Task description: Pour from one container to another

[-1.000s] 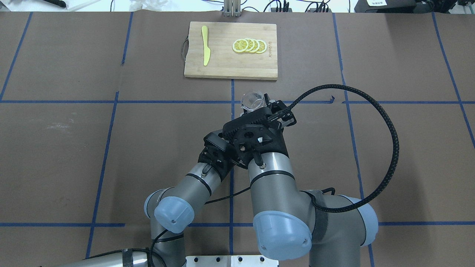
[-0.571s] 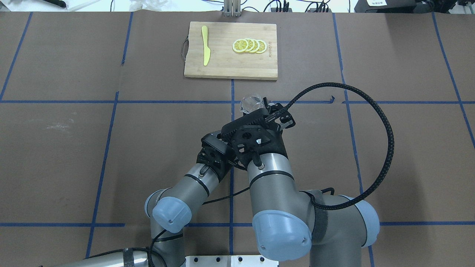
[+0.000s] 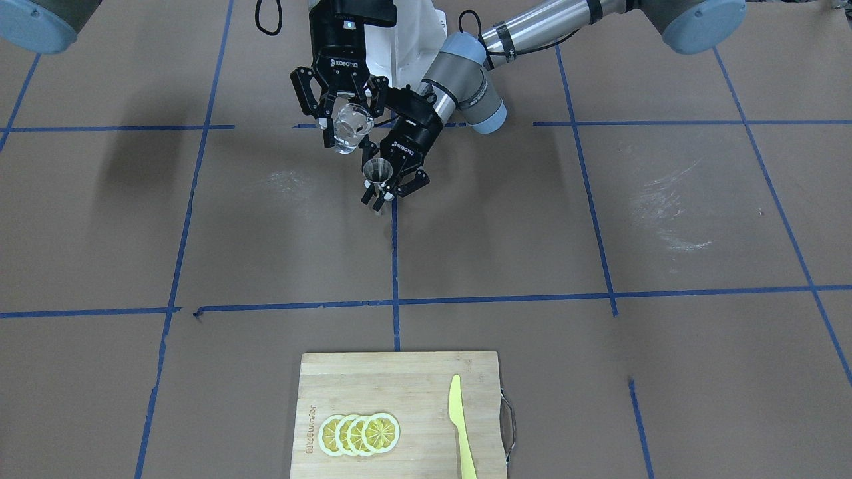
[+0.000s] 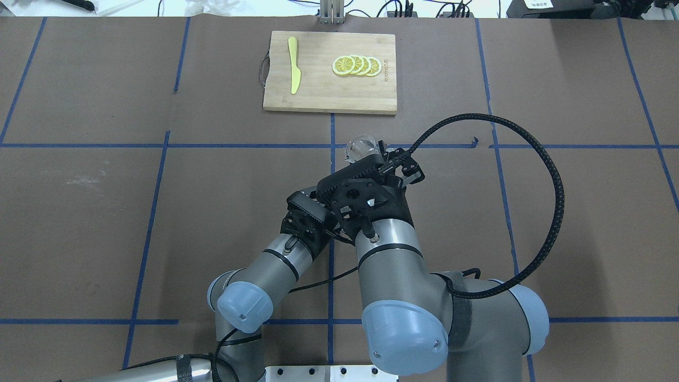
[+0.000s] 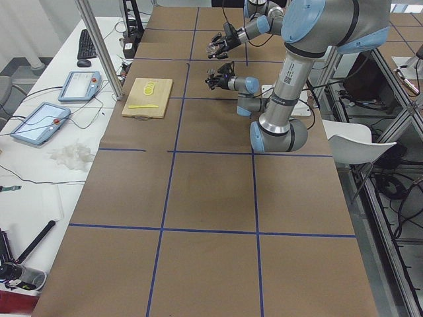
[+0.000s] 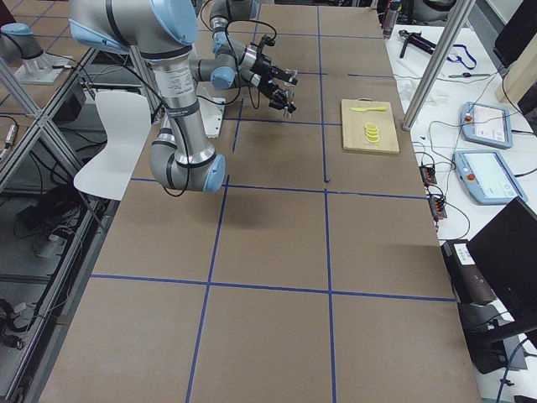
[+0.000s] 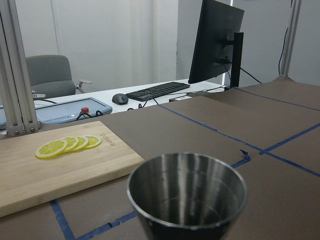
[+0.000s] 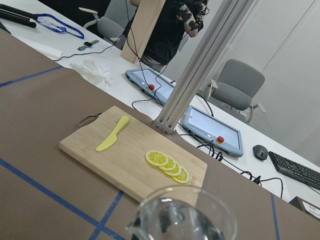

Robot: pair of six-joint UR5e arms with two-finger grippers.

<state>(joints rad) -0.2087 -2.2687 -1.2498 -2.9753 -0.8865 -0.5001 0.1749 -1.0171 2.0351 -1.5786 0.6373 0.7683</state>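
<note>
In the front-facing view my right gripper [image 3: 349, 133] is shut on the small clear glass [image 3: 351, 125] and holds it tilted in the air. Just below and beside it, my left gripper [image 3: 389, 191] is shut on the waist of the steel jigger [image 3: 377, 171], which is upright with its open cone up. The jigger's cup [image 7: 187, 192] fills the bottom of the left wrist view and looks empty. The glass rim [image 8: 182, 215] shows at the bottom of the right wrist view. In the overhead view only the glass [image 4: 360, 147] peeks out past the right wrist; the jigger is hidden.
A wooden cutting board [image 3: 399, 372] lies across the table from the robot, with lemon slices [image 3: 359, 434] and a yellow plastic knife [image 3: 460, 426] on it. The right arm's black cable [image 4: 530, 159] loops out to the right. Blue tape lines grid the brown table.
The right wrist with the glass has shifted slightly, and its cable loop has swung a little. The left arm has barely moved. Both grips are unchanged.
</note>
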